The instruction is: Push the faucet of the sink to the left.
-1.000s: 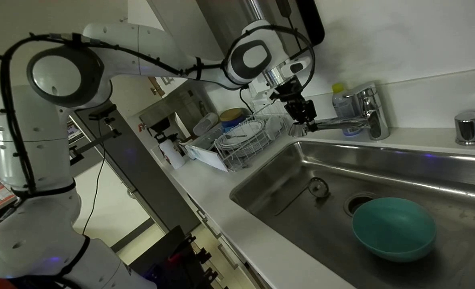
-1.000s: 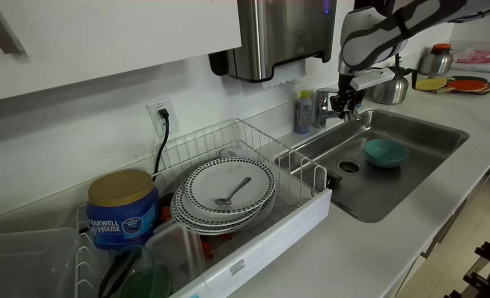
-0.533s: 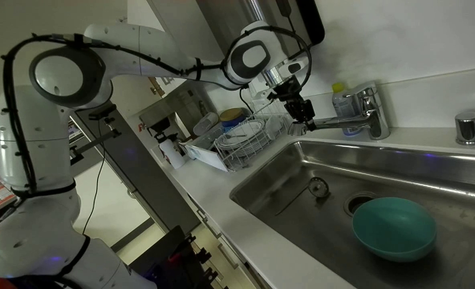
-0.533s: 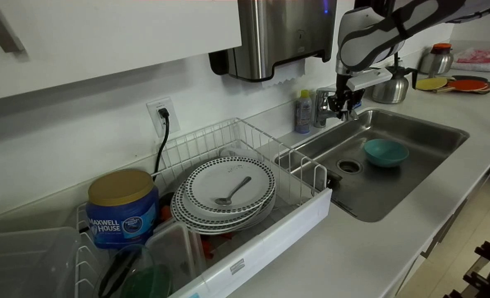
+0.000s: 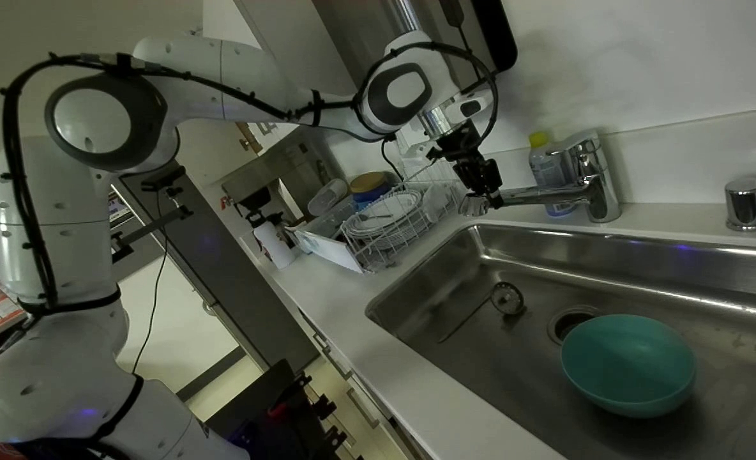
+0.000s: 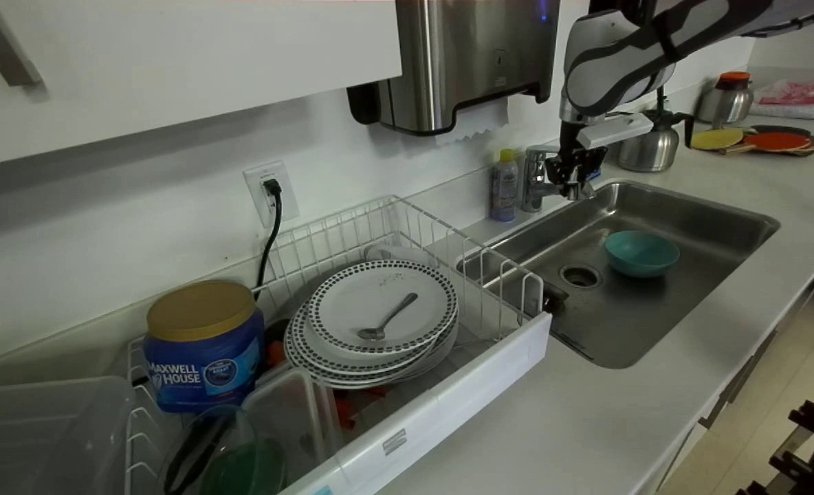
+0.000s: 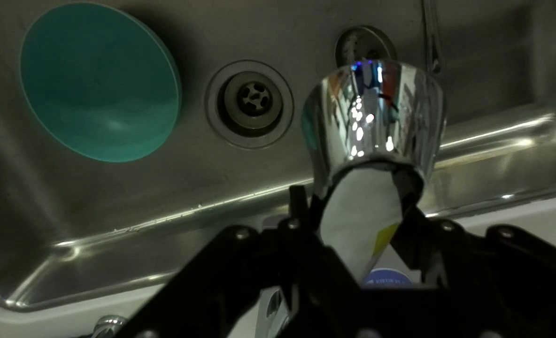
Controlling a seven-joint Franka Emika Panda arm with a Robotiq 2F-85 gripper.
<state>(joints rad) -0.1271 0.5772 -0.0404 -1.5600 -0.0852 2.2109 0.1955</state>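
The shiny chrome faucet (image 5: 573,193) stands on the counter behind the sink; its upright body also shows in an exterior view (image 6: 534,182). Its spout points away from the body, with its tip near the sink's back corner beside the dish rack. The steel sink (image 5: 544,281) is a deep basin, also in the wrist view (image 7: 142,202). My black gripper (image 5: 496,199) is at the spout's end, with a finger on each side just behind the spout head (image 7: 376,112). The fingers (image 7: 360,206) look closed against the spout's sides. Part of the spout is hidden behind them.
A teal bowl (image 5: 627,367) and a strainer (image 5: 507,298) lie in the sink. A yellow-topped bottle (image 6: 504,189) stands by the faucet body. A dish rack (image 6: 479,368) with plates stands beside the sink. A chrome knob (image 5: 747,203) is farther along the counter.
The gripper and the spout's end have shifted by only a tiny amount, slightly toward the dish rack in an exterior view. Nothing else has moved.
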